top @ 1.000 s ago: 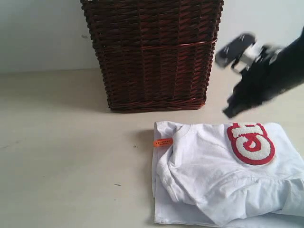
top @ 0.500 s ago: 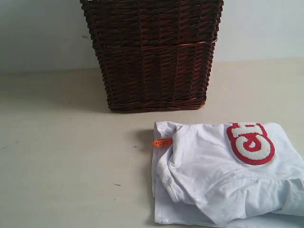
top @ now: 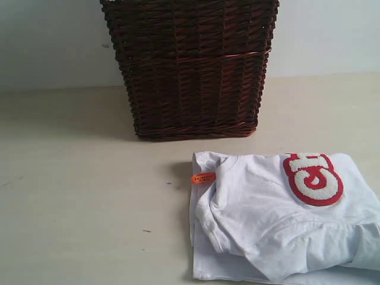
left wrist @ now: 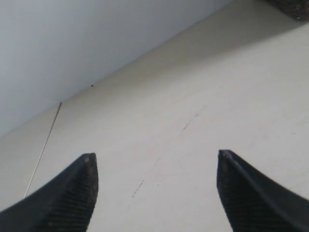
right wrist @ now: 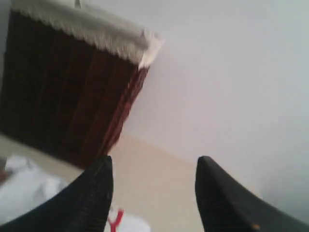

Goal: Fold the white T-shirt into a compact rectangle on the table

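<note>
The white T-shirt point(top: 279, 219) lies folded into a rough rectangle on the table point(top: 83, 196), at the right of the exterior view, red-outlined lettering point(top: 313, 178) on top and an orange neck tag point(top: 202, 177) sticking out on its left. Neither arm shows in the exterior view. In the left wrist view my left gripper point(left wrist: 154, 162) is open over bare table point(left wrist: 193, 121), nothing between its fingers. My right gripper point(right wrist: 153, 164) is open and empty in the right wrist view, raised above the table, with a bit of the white T-shirt point(right wrist: 29, 191) behind one finger.
A tall dark wicker basket point(top: 191, 65) stands at the back, just behind the shirt; its white lace trim point(right wrist: 91, 29) shows in the right wrist view. A pale wall point(top: 47, 41) rises behind the table.
My right arm was above the shirt's far right a second ago and has withdrawn out of the exterior view. The shirt has not moved.
</note>
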`<state>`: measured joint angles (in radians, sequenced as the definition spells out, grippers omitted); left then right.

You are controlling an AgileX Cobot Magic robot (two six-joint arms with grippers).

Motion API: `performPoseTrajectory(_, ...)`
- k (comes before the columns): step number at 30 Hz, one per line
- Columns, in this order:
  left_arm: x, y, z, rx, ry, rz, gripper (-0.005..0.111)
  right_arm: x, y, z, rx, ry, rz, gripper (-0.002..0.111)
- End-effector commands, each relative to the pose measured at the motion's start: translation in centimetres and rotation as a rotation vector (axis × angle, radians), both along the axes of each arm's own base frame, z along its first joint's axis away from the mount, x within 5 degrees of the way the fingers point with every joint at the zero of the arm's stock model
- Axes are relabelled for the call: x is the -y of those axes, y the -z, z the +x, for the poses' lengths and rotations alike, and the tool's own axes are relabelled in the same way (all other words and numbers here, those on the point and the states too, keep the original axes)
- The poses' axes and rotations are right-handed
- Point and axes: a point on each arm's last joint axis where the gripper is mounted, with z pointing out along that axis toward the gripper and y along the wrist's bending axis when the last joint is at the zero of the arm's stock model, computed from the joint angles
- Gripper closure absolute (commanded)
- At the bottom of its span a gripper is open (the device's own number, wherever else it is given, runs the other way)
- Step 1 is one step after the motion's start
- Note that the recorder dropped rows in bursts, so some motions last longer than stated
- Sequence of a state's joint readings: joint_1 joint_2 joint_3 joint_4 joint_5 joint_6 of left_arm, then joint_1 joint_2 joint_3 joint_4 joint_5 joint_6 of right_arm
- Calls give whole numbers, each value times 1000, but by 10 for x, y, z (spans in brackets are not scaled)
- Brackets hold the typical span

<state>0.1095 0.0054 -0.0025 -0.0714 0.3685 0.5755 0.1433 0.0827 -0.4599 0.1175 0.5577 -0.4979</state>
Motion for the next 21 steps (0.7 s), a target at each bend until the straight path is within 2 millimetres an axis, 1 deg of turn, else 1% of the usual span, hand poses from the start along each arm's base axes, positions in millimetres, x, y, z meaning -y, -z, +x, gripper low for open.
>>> performPoseTrajectory(1, 0, 0, 0, 6, 3, -1, 39, 7, 31, -12, -270, 73, -142, 56)
performPoseTrajectory(9, 0, 0, 0, 6, 3, -1, 39, 9, 37, -19, -308, 80, -156, 56)
performPoseTrajectory(14, 0, 0, 0, 6, 3, -1, 39, 10, 50, -27, -465, 65, -196, 57)
performPoseTrajectory(16, 0, 0, 0, 6, 3, -1, 39, 10, 50, -27, -455, 53, -191, 57)
performPoseTrajectory(18, 0, 0, 0, 6, 3, -1, 39, 9, 43, -25, -391, 54, -192, 57)
performPoseTrajectory(21, 0, 0, 0, 6, 3, -1, 39, 5, 22, -17, -147, 42, -132, 57)
